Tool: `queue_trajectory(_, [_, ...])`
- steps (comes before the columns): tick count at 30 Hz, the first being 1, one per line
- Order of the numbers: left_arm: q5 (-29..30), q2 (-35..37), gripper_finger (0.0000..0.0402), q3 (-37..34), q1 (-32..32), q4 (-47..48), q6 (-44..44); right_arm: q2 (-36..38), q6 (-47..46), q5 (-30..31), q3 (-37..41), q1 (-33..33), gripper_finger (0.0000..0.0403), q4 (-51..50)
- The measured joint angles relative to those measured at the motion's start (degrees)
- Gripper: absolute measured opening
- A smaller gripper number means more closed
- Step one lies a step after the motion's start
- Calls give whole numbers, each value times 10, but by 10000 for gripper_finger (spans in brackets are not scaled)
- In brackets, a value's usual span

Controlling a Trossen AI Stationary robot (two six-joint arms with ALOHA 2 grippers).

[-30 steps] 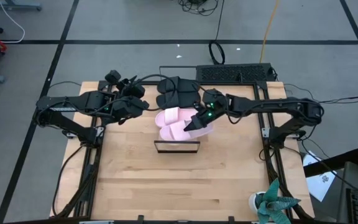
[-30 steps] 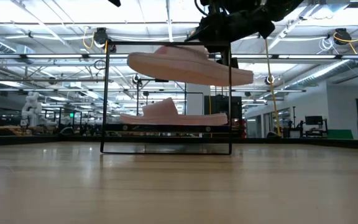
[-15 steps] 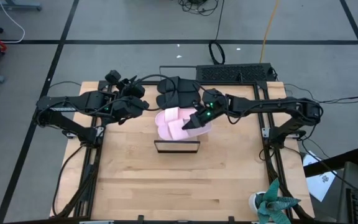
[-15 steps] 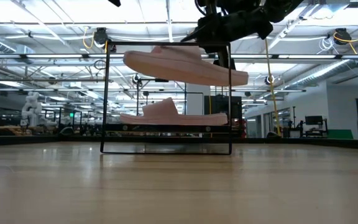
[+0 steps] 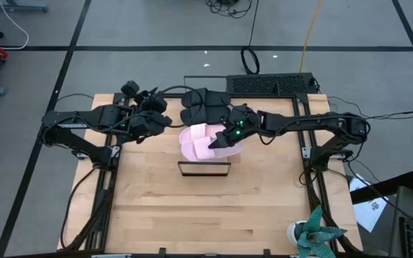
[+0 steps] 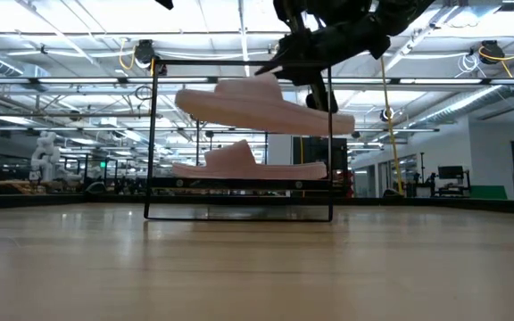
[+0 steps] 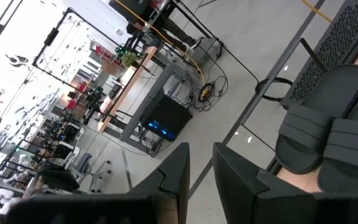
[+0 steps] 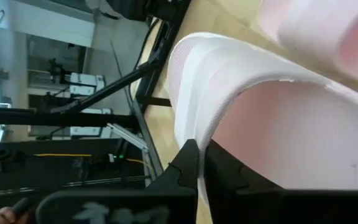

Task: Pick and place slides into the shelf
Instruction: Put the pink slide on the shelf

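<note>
Plainly light, soft foam: pale pink slide (image 6: 261,98) pinched at its strap edge by right gripper (image 5: 226,133), hanging tilted above its mate on the shelf (image 6: 239,183) toward the tabletop's far edge, likely to sag.

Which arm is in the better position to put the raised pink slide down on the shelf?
Right. The right gripper already holds the pink slide in the air over the shelf. The left gripper is off to the side.

Right hand (image 6: 315,76) grips pink slide (image 6: 261,104) above shelf (image 6: 239,183) holding second pink slide (image 6: 248,163).
</note>
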State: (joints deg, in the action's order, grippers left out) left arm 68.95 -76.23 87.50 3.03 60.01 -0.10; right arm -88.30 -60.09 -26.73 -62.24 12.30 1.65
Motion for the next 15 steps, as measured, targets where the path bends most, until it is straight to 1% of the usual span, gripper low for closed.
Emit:
queue_trajectory(9, [0,0,78,0,0,0,1,-32,-26,29,0,-21,0,27])
queue_trajectory(15, [0,0,78,0,0,0,1,-67,-56,29,0,-29,0,88])
